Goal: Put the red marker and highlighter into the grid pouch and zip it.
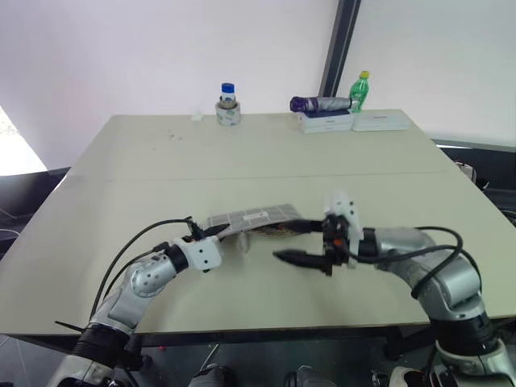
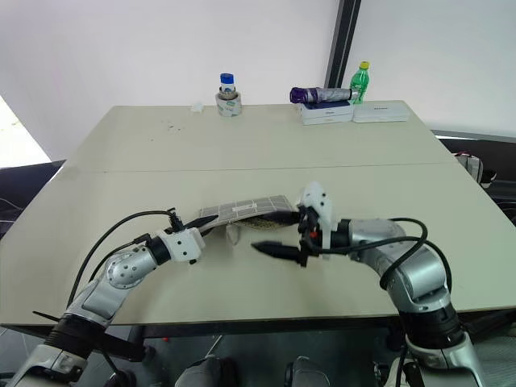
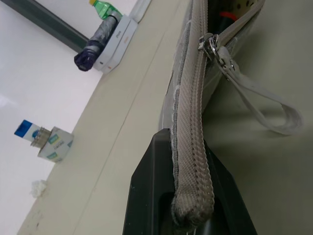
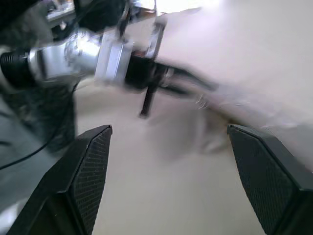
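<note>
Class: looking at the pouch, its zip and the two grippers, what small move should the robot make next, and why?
Probably bring the open right gripper to the zip pull. The left gripper pinches the grid pouch at its zip end, and the mouth beyond the pull looks open.

Bright, even daylight, soft shadows under the arms on the counter point(image 1: 121, 177), right wrist view motion-blurred, left wrist view sharp.

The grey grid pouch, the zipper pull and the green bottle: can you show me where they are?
Grey fabric grid pouch point(image 1: 251, 216): left eye view, on its gridded top face.
Silver metal zipper pull point(image 3: 211, 46): left wrist view, on the slider.
Green plastic bottle with yellow cap point(image 1: 359, 93): left eye view, on its body.
</note>
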Motion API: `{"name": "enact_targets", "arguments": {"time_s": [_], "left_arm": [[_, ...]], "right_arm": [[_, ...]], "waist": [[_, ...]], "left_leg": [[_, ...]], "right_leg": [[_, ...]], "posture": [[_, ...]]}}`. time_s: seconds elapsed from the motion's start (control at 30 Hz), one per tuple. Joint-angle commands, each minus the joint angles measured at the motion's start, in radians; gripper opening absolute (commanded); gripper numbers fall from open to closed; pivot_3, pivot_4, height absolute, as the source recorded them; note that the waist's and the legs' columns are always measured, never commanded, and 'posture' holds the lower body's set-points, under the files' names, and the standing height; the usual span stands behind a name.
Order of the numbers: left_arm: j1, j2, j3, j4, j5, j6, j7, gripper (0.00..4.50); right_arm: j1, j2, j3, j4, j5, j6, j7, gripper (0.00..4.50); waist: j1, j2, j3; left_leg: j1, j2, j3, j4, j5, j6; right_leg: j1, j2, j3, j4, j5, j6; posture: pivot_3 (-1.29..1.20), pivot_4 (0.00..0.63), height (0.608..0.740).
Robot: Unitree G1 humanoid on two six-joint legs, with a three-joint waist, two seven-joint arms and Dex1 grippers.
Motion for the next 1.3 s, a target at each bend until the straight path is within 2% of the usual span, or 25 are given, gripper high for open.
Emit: {"name": "enact_targets", "arguments": {"time_s": [0.03,0.17,0.33,0.6,0.7,0.8,0.87,0.9,0.97,1.03,1.2,1.3], "left_arm": [[-0.044,-0.005,-0.003,-0.017,-0.012,-0.007,-0.01,0.0],[-0.059,0.0,-0.015,-0.031,0.0,-0.011,-0.032,0.0],[-0.063,0.007,-0.013,-0.062,0.001,0.002,-0.045,0.0],[-0.054,0.016,-0.01,-0.075,-0.001,0.012,-0.042,0.0],[-0.051,0.016,-0.01,-0.078,0.001,0.015,-0.039,0.0],[-0.045,0.013,-0.01,-0.079,0.002,0.016,-0.034,0.0],[-0.04,0.012,-0.013,-0.08,0.006,0.014,-0.032,0.0],[-0.037,0.012,-0.015,-0.079,0.009,0.013,-0.03,0.0],[-0.032,0.01,-0.015,-0.081,0.012,0.014,-0.027,0.0],[-0.024,0.012,-0.01,-0.086,0.018,0.019,-0.023,0.0],[0.013,0.029,0.004,-0.087,0.024,0.025,-0.014,0.0],[0.032,0.036,0.006,-0.084,0.023,0.021,-0.009,0.0]], "right_arm": [[0.038,0.032,0.11,0.057,-0.116,-0.091,-0.07,3.9],[0.019,0.177,0.157,0.195,-0.206,-0.227,-0.18,3.9],[-0.035,0.387,0.125,0.373,-0.25,-0.368,-0.316,3.9],[-0.08,0.486,0.15,0.47,-0.272,-0.464,-0.3,3.9],[-0.086,0.503,0.125,0.479,-0.252,-0.458,-0.299,3.02],[-0.082,0.51,0.101,0.466,-0.227,-0.439,-0.296,1.56],[-0.08,0.503,0.099,0.466,-0.229,-0.437,-0.291,0.37],[-0.077,0.499,0.095,0.463,-0.222,-0.43,-0.284,0.04],[-0.07,0.485,0.093,0.456,-0.217,-0.422,-0.272,0.04],[-0.053,0.421,0.095,0.448,-0.239,-0.426,-0.244,0.04],[-0.019,0.081,0.062,0.494,-0.3,-0.493,-0.045,0.04],[-0.03,-0.06,0.005,0.545,-0.28,-0.496,0.033,0.04]], "waist": [[0.0,0.0,0.0],[-0.004,0.0,0.0],[-0.006,0.0,0.0],[-0.004,0.0,0.0],[-0.005,0.0,0.0],[-0.004,0.0,0.0],[-0.004,0.0,0.0],[-0.005,0.0,0.0],[-0.005,0.0,0.0],[-0.003,0.0,0.0],[0.002,0.0,0.0],[-0.002,0.0,0.0]], "left_leg": [[0.0,0.0,0.0,0.001,0.0,0.0],[0.0,0.0,0.0,0.001,0.0,0.0],[0.0,0.0,0.001,0.0,0.004,-0.006],[0.0,0.0,0.001,0.0,0.004,-0.007],[0.0,0.0,0.001,0.0,0.004,-0.007],[0.0,0.0,0.001,0.0,0.004,-0.007],[0.0,0.0,0.001,0.0,0.004,-0.007],[0.0,0.0,0.001,0.0,0.004,-0.007],[0.0,0.0,0.001,0.0,0.004,-0.007],[0.0,0.0,0.001,0.0,0.004,-0.007],[0.0,-0.001,0.001,0.001,0.001,-0.002],[0.0,-0.001,0.001,0.001,0.0,0.0]], "right_leg": [[0.0,0.0,0.0,0.0,0.0,0.0],[0.0,0.001,0.0,0.0,0.0,0.0],[-0.001,0.003,0.0,0.001,0.0,0.0],[0.0,0.002,0.0,0.001,0.0,0.0],[-0.001,0.002,0.0,0.001,0.0,0.0],[-0.001,0.002,0.0,0.001,0.0,0.0],[-0.001,0.002,0.0,0.0,0.0,0.0],[-0.001,0.002,0.0,0.0,0.0,0.0],[-0.001,0.002,0.0,0.0,0.0,0.0],[-0.001,0.002,0.0,0.0,0.0,0.0],[0.001,0.0,0.0,-0.001,0.0,0.0],[0.002,0.0,0.001,-0.002,0.0,0.0]], "posture": [[0.0,0.15,0.74],[0.0,0.15,0.74],[0.0,0.15,0.74],[0.0,0.15,0.74],[0.0,0.15,0.74],[0.0,0.15,0.74],[0.0,0.15,0.74],[0.0,0.15,0.74],[0.0,0.15,0.74],[0.0,0.15,0.74],[0.0,0.15,0.74],[0.0,0.15,0.74]]}}
